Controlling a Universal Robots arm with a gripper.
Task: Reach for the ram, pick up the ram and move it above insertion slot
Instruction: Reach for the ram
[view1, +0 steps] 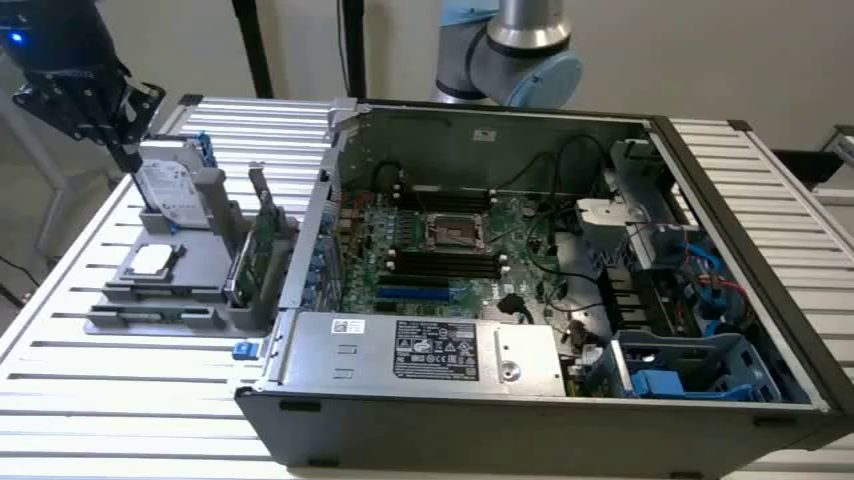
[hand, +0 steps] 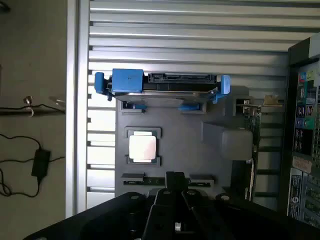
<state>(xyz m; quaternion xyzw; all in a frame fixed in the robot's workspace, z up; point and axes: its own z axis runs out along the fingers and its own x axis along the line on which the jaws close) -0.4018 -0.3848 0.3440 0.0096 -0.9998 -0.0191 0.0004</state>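
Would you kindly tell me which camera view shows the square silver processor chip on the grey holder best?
The wrist view: the square silver processor chip faces the camera flat-on, unobstructed. The exterior view shows it obliquely, on the grey holder.

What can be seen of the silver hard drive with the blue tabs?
The hard drive is a flat silver metal box with a white label on its face and blue plastic tabs at both ends. It stands upright on its edge in a slot of the grey holder.
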